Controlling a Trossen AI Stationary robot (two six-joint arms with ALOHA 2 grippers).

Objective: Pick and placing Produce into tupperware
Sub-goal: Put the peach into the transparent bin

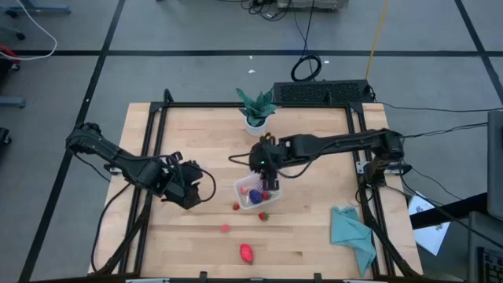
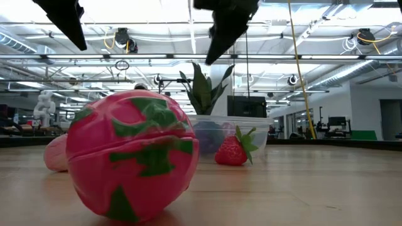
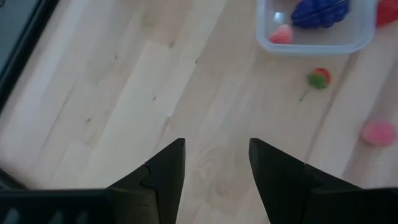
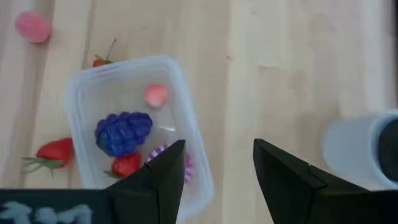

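Robotics lab: wooden desk [image 1: 314, 228] in black frame, floor cables [image 1: 306, 67], open hall with ceiling trusses [image 2: 314, 56], monitors [image 2: 246, 105].

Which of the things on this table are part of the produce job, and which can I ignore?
Job:
tupperware, already holding a purple fruit and a pink piece
strawberry beside it
small red fruit
pink fruit
large red-and-green fruit

Ignore:
potted plant
teal cloth
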